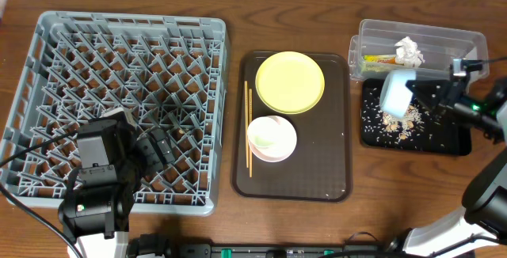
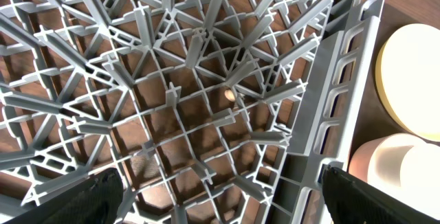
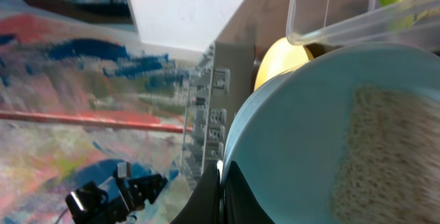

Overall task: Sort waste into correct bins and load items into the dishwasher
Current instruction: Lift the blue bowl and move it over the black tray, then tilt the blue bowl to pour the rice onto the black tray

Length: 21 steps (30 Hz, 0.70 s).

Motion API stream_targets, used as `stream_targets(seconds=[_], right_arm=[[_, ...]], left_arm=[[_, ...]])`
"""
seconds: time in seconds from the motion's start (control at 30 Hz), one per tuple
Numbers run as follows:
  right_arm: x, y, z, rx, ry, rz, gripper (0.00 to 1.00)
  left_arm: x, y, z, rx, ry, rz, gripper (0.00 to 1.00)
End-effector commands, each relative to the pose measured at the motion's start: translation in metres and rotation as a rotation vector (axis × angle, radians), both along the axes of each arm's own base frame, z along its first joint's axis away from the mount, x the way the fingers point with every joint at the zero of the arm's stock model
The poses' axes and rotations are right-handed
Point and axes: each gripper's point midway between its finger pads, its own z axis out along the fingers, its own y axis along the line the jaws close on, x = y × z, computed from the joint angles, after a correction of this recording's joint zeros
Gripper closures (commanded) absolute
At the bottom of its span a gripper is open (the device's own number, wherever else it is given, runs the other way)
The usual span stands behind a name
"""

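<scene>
Tilting on its side above the black tray (image 1: 455,143), the light blue bowl (image 1: 394,92) is clenched at its rim by the right gripper (image 1: 418,92). The right wrist view shows a pale grainy patch on the bowl's inside. Rice grains and beige crumbs (image 1: 396,119) lie scattered across the tray floor below it. Just behind the tray stands the clear tub (image 1: 467,40), which holds the crumpled tissue (image 1: 409,51) and the green-yellow wrapper (image 1: 379,58). The tub's near wall is close to the bowl's upper edge.

In the middle of the wooden surface (image 1: 372,187) lies the brown serving tray (image 1: 317,155). It carries the yellow plate (image 1: 290,81) and, nearer the robot, the white bowl (image 1: 273,139), which seems to have a smaller whitish cup (image 1: 264,134) inside. The chopsticks (image 1: 249,131) lie along the tray's left edge.

At far left, the left gripper (image 1: 158,149) hangs released, fingers wide, over the near part of the grey dish rack (image 1: 119,52). Upright pegs crowd beneath it, and no dishes sit in the rack.
</scene>
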Motion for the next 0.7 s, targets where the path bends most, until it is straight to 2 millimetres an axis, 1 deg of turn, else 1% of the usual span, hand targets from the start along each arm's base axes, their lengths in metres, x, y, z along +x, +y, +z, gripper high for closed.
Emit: stream_targets(seconds=[0.0,0.27,0.43,0.67], right_arm=[[0.000,-0.014,0.014,0.075,-0.054,-0.044,0.99],[-0.005,-0.042,0.015,0.077,-0.064,-0.123,0.99],[-0.008,-0.057,0.015,0.074,-0.066,-0.163,0.99],[-0.016,-0.082,0.015,0.075,-0.064,-0.236,0.99]], left_arm=[[0.000,-0.001,0.001,0.001,-0.002,-0.003,0.05],[0.000,-0.001,0.001,0.001,-0.001,-0.003,0.05],[0.000,-0.001,0.001,0.001,-0.001,-0.003,0.05],[0.000,-0.001,0.001,0.001,-0.001,-0.003,0.05]])
